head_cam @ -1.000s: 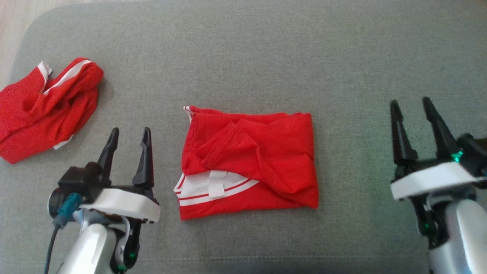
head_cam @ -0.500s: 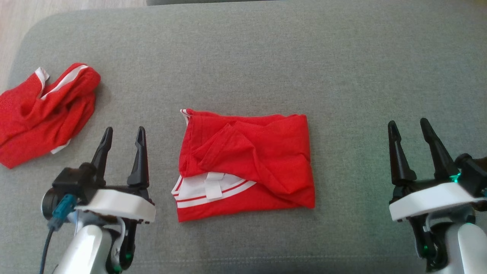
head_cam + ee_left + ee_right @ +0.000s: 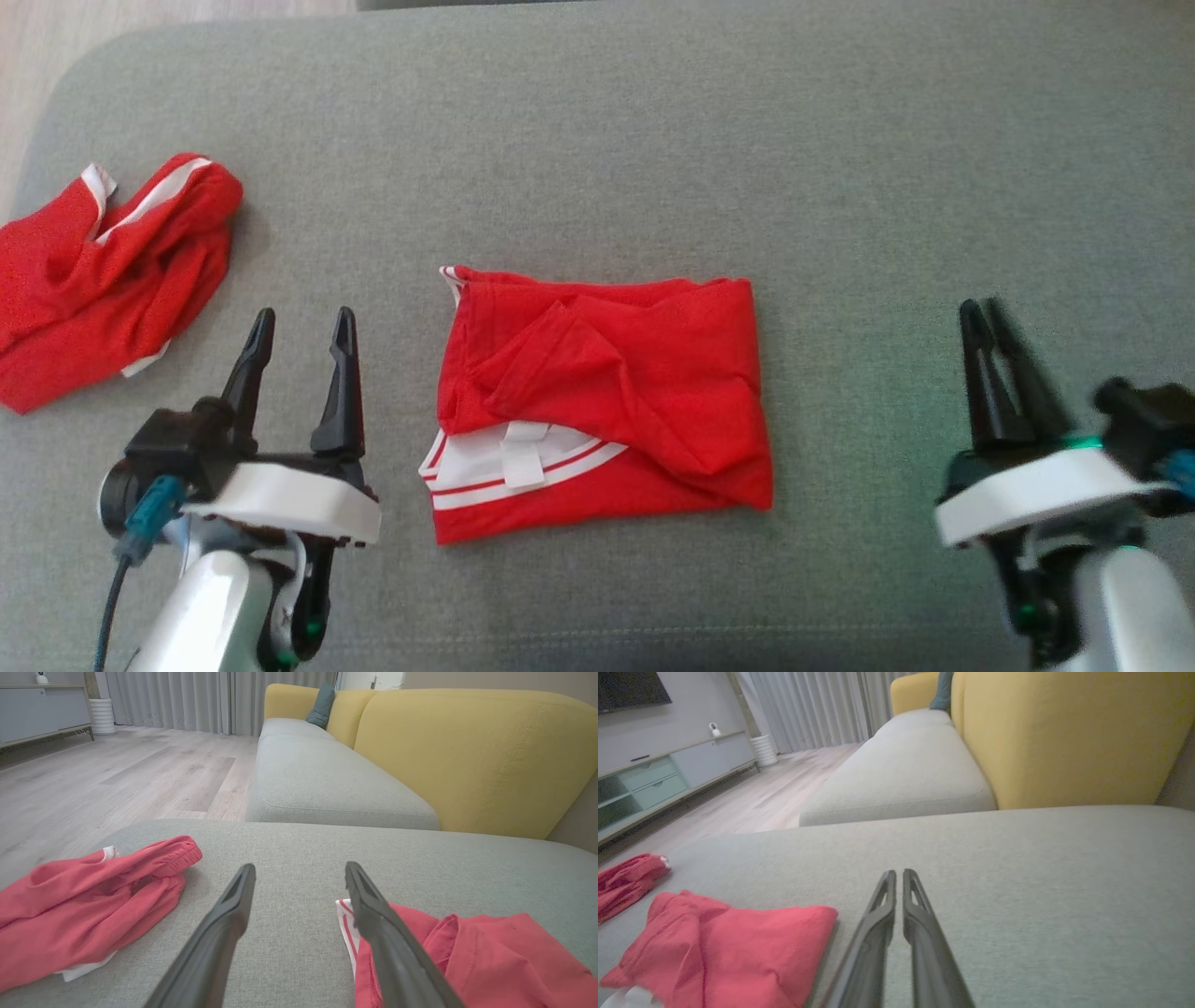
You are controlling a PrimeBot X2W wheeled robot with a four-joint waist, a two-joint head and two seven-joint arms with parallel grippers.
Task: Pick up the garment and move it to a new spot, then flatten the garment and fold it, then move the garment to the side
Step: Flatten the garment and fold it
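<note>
- Folded red garment with white striped trim [image 3: 607,401] is laid mid-seat on the grey fabric cushion [image 3: 653,140], between the grippers, untouched.
- Left gripper [image 3: 303,315] is held open, empty; right gripper [image 3: 982,308] is closed on nothing.
- Risk: fold is likely undone if one layer alone is pinched for the side move.

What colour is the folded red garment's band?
White band with thin red stripe; best in head view.
</note>
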